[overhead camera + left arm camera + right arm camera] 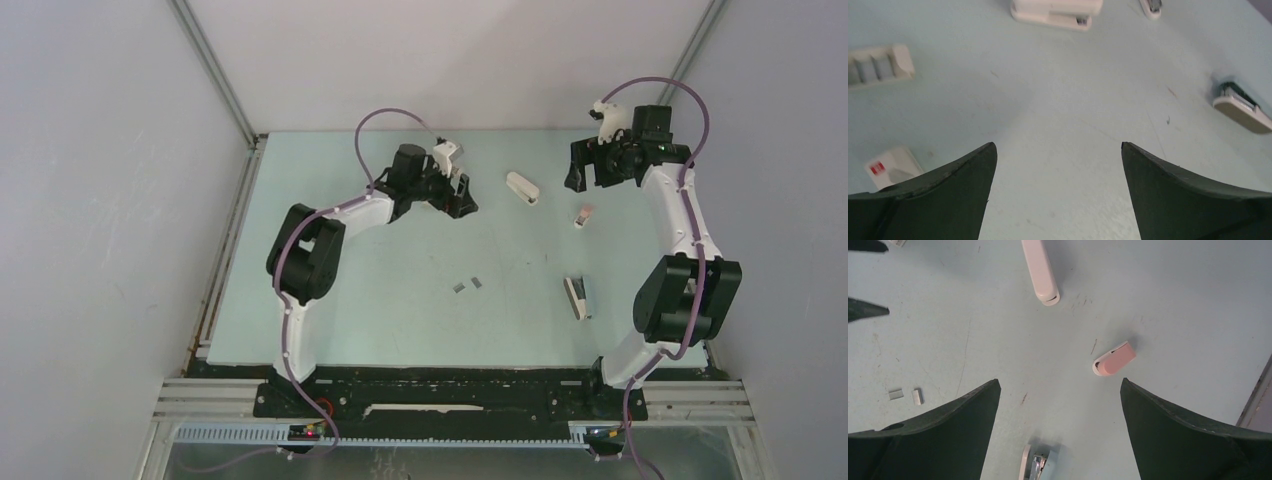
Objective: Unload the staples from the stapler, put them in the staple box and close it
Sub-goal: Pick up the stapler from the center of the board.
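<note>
Two short silvery staples [466, 286] lie loose mid-table, and the right wrist view shows these staples [907, 395] at its left edge. Three staplers are about. A white stapler [522, 187] lies closed at the back, between the two grippers. A small pink stapler [582, 215] lies just nearer. A pale stapler [578, 297] lies open near the right arm, its metal channel [1037, 467] showing. My left gripper [460, 198] hovers open left of the white stapler [1055, 12]. My right gripper [590, 178] hangs open above the pink stapler [1114, 360]. Neither holds anything.
In the left wrist view a small white box with a red label [890, 167] and a white ribbed holder [878, 65] lie to the left of the fingers. The table edge and wall frame [1255, 400] run close on the right. The left gripper's fingertips [865, 310] show in the right wrist view.
</note>
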